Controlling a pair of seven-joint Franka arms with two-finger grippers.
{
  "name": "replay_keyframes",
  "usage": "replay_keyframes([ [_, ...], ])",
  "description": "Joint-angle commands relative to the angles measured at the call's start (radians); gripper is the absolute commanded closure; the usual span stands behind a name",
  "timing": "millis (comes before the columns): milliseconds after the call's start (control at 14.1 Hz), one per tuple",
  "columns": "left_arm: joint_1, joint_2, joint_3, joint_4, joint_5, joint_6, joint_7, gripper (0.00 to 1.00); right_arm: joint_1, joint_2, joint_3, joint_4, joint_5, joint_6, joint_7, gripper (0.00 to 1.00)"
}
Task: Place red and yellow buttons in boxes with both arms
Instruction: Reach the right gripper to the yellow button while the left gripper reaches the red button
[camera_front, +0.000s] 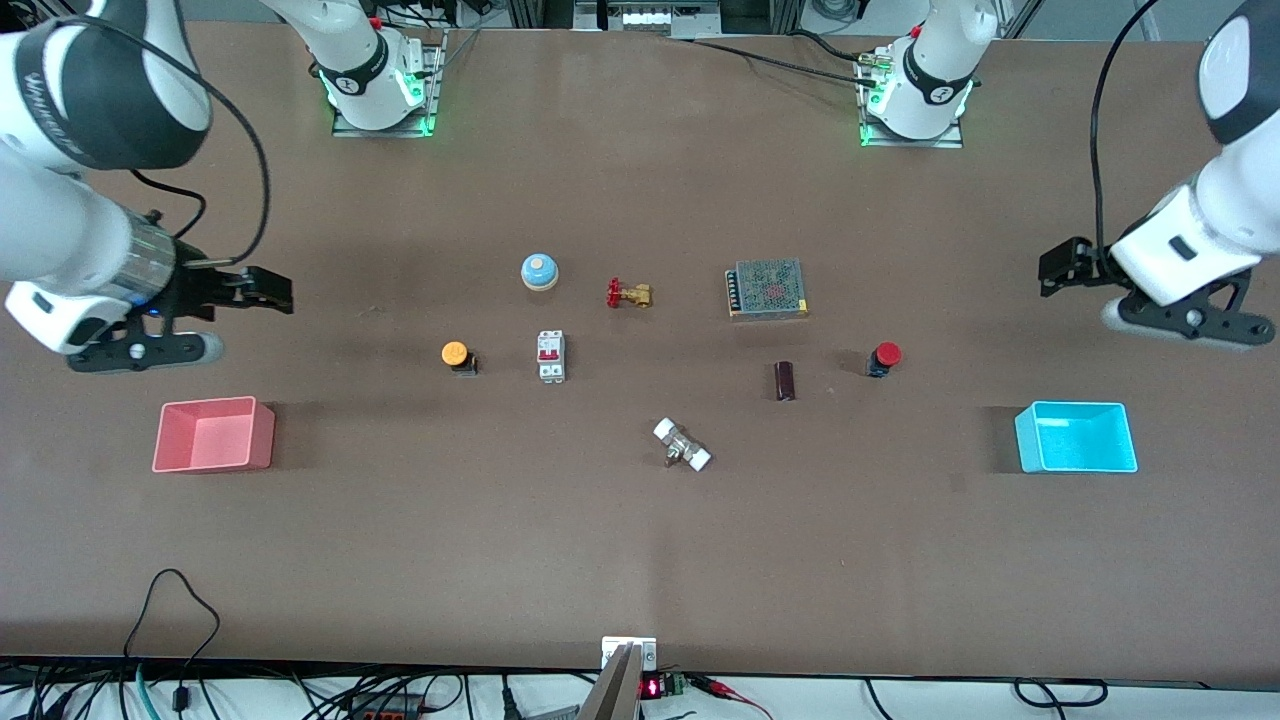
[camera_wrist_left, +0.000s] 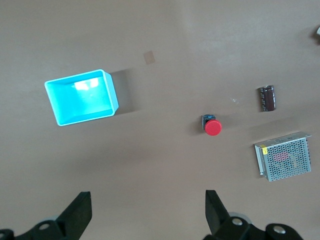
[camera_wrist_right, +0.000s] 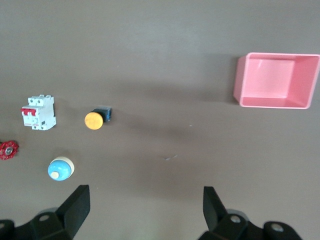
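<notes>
The yellow button (camera_front: 456, 355) sits on the table toward the right arm's end, also in the right wrist view (camera_wrist_right: 94, 120). The red button (camera_front: 884, 356) sits toward the left arm's end, also in the left wrist view (camera_wrist_left: 212, 127). The pink-red box (camera_front: 215, 462) (camera_wrist_right: 272, 104) and the cyan box (camera_front: 1085, 462) (camera_wrist_left: 75, 76) are empty, one at each end. My right gripper (camera_front: 278, 290) (camera_wrist_right: 145, 192) is open and empty over bare table by the pink-red box. My left gripper (camera_front: 1052, 270) (camera_wrist_left: 147, 197) is open and empty over bare table by the cyan box.
In the middle lie a blue dome (camera_front: 539, 271), a brass valve with a red handle (camera_front: 628, 294), a white circuit breaker (camera_front: 551, 355), a mesh-covered power supply (camera_front: 767, 288), a dark cylinder (camera_front: 785, 380) and a white-capped fitting (camera_front: 682, 445).
</notes>
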Motion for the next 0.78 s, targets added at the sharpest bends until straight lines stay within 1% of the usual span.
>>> replay_keyframes([
  [0, -0.043, 0.117, 0.002, 0.048, -0.019, 0.004, -0.113, 0.0, 0.046, 0.007, -0.003, -0.029, 0.017, 0.034, 0.012, 0.0],
  [71, -0.069, 0.144, -0.001, 0.042, -0.016, 0.042, -0.167, 0.0, 0.052, 0.004, -0.001, -0.072, 0.017, 0.081, 0.029, 0.0],
  [213, -0.099, 0.184, -0.001, -0.002, -0.013, 0.116, -0.181, 0.0, 0.069, -0.004, 0.008, -0.149, 0.017, 0.178, 0.072, 0.0],
  [283, -0.097, 0.188, -0.001, -0.055, -0.013, 0.183, -0.181, 0.0, 0.069, -0.009, 0.032, -0.194, 0.017, 0.241, 0.079, 0.0],
  [425, -0.111, 0.182, -0.004, -0.193, -0.013, 0.335, -0.184, 0.0, 0.069, -0.01, 0.063, -0.29, 0.015, 0.379, 0.151, 0.0],
  [496, -0.114, 0.181, -0.002, -0.252, -0.013, 0.393, -0.189, 0.0, 0.067, -0.009, 0.1, -0.331, 0.003, 0.448, 0.184, 0.0],
  [567, -0.114, 0.179, -0.002, -0.292, -0.013, 0.442, -0.19, 0.0, 0.067, -0.006, 0.115, -0.374, 0.0, 0.512, 0.211, 0.0],
  [709, -0.12, 0.178, -0.004, -0.359, -0.013, 0.513, -0.222, 0.0, 0.072, 0.001, 0.128, -0.478, -0.002, 0.678, 0.228, 0.0],
])
